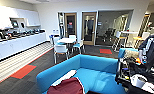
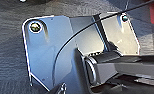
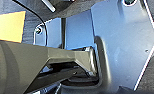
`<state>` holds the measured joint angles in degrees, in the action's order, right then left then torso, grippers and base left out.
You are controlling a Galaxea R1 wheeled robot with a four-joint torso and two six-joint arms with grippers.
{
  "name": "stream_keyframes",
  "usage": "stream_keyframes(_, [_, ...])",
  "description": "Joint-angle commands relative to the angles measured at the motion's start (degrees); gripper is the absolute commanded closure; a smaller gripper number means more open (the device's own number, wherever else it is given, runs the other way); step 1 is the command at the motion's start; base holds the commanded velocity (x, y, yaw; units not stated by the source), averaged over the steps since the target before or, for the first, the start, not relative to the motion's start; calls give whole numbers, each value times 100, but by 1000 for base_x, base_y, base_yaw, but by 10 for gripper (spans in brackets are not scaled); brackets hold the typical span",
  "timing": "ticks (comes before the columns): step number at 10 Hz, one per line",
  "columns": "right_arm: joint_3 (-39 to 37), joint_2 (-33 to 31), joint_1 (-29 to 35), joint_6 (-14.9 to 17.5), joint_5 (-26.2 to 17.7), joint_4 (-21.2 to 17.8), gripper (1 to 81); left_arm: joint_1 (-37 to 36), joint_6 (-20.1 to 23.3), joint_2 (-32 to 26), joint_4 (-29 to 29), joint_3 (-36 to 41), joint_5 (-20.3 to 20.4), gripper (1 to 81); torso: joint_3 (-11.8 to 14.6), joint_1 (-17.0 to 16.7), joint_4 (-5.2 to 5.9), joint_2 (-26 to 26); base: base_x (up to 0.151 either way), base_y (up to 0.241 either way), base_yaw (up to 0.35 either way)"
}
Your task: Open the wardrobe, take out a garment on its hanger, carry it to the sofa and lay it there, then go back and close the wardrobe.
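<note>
Lounge | sofa (image 1: 98, 67) bears garment (image 1: 66, 87), cut off | hanger perhaps hidden

Sofa (image 1: 98, 72): blue upholstery cloth, matt, smooth. Garment (image 1: 68, 86): dark red soft fabric, white sleeve. Floor (image 1: 43, 62): dark carpet, rough, matt, with red patches. Counter (image 1: 18, 45): white, glossy. Doors (image 1: 89, 28): wood frames, glass panes.

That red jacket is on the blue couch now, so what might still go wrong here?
1. The garment lies near the front edge of the sofa seat, so it might slide off onto the floor.
2. One white sleeve lies stretched toward the sofa's arm; it could snag if anything brushes past.
3. A cart loaded with gear stands close beside the sofa, leaving little room, so a turning base might bump it.
</note>
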<state>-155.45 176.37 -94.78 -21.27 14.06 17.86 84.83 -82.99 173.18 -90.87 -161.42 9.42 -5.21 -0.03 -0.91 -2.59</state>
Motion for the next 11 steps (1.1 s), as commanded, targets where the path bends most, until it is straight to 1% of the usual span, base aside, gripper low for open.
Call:
stream_keyframes(1, [25,67,148,18,-228,68,10,-243,-6,-37,-27,-22,-195,10,0,3,0,0,0,0,251])
stream_keyframes(10, [16,76,165,18,-254,77,10,-243,28,-37,-27,-31,-213,10,0,3,0,0,0,0,300])
stream_keyframes(11, [7,76,174,18,-315,77,10,-243,29,-20,-45,-31,-273,10,0,3,0,0,0,0,310])
